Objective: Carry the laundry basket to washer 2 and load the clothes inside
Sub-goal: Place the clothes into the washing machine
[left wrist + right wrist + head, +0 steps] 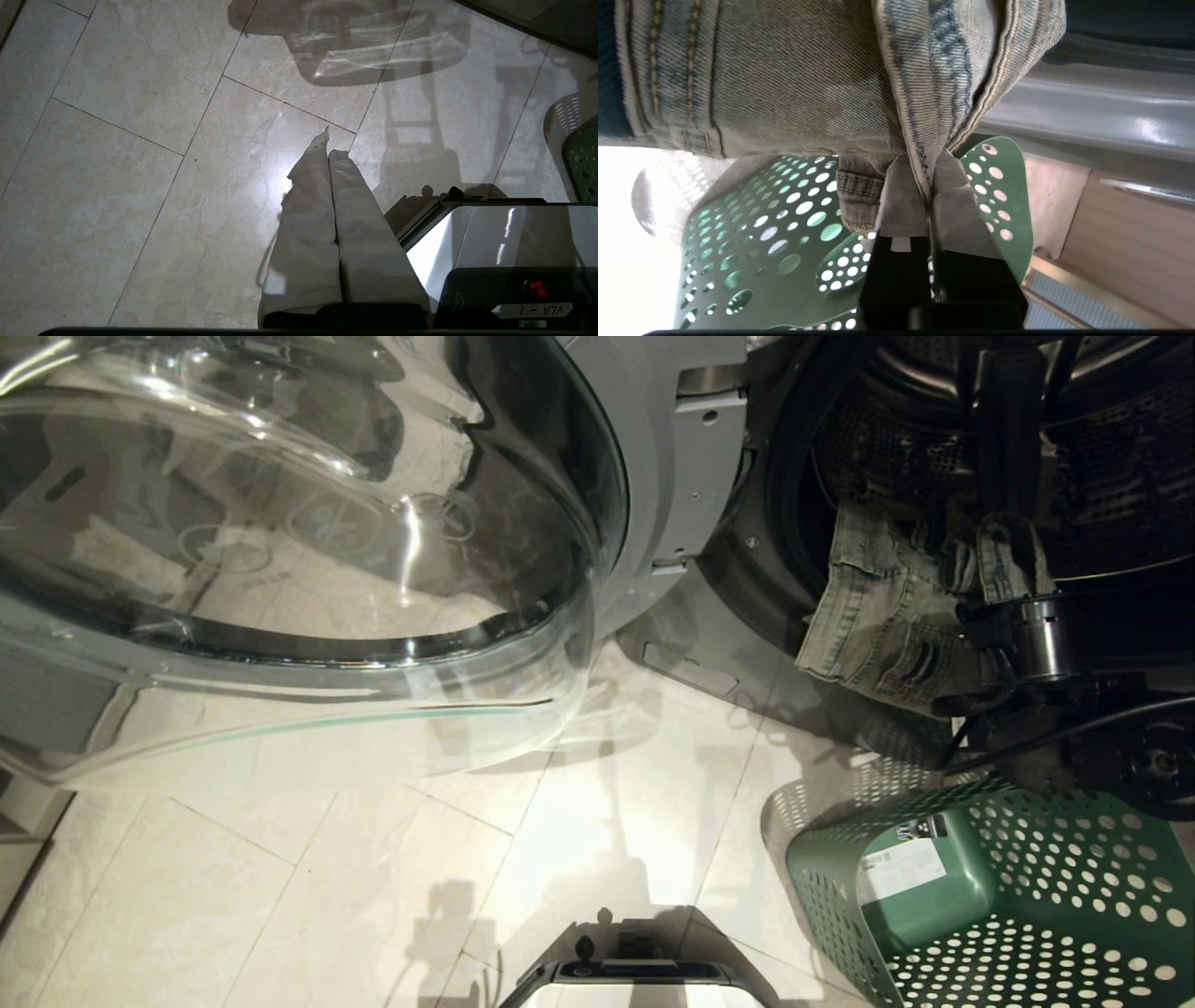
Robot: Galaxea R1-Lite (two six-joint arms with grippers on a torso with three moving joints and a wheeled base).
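A pair of faded blue jeans [882, 607] hangs over the lower lip of the washer's open drum [1111, 476], partly inside and partly drooping out. My right gripper [930, 184] is shut on a folded edge of these jeans [784, 79], just above the basket. The green perforated laundry basket [1008, 887] stands upright on the floor under the drum mouth, and its wall [752, 233] fills the space behind the fingers. My right arm [1027, 635] stands in front of the drum. My left gripper [328, 148] hangs shut and empty over the tiles.
The washer's round glass door [280, 523] is swung wide open and covers the left half of the head view. Its grey hinge panel [695, 476] sits between door and drum. My base [639, 966] stands on pale floor tiles [327, 896].
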